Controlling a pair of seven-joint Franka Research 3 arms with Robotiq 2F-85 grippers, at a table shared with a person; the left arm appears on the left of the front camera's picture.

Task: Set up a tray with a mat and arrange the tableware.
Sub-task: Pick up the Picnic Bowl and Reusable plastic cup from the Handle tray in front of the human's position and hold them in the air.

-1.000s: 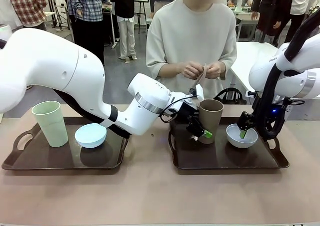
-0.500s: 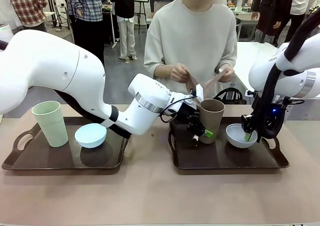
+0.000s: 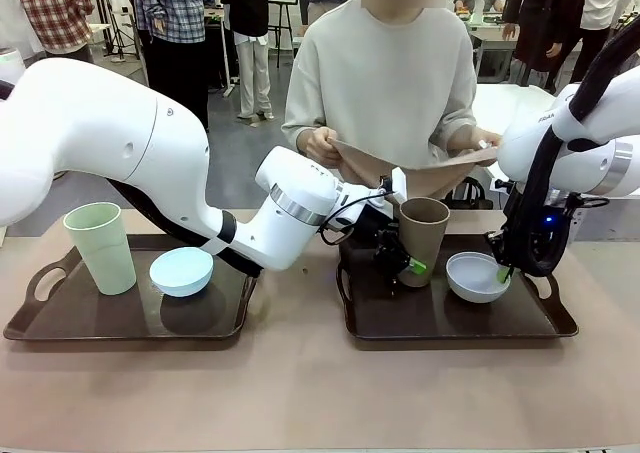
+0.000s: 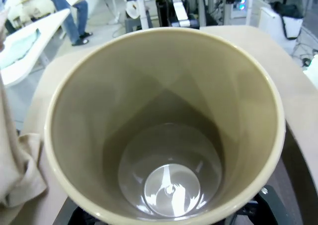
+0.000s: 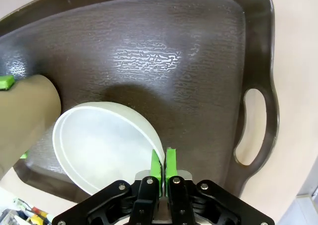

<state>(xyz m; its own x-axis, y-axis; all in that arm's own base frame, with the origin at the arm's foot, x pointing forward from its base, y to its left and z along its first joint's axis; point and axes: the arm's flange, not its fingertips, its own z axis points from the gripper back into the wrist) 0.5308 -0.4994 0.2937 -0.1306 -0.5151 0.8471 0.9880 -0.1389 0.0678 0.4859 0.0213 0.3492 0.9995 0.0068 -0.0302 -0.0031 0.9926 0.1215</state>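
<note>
My left gripper (image 3: 405, 264) reaches across onto the right tray (image 3: 450, 321) and is shut on the lower wall of the brown cup (image 3: 422, 235). The left wrist view looks straight down into that cup (image 4: 164, 135), which is empty. Beside it, my right gripper (image 3: 503, 271) is shut on the rim of the bluish-white bowl (image 3: 474, 276), which is tipped. In the right wrist view the green pads (image 5: 158, 166) pinch the bowl's (image 5: 99, 145) rim over the tray (image 5: 189, 61). The person holds a brown mat (image 3: 420, 168) spread open above the tray's far side.
The left tray (image 3: 40, 318) carries the pale green cup (image 3: 100, 248) and the light blue bowl (image 3: 182, 270). My left arm's white links lie across that tray's back right corner. The front strip of the table is bare. People stand far behind.
The person has unfolded the mat from a small bundle to a wide sheet. My right gripper has closed on the bowl's rim and tipped it. My left gripper closed further on the cup.
</note>
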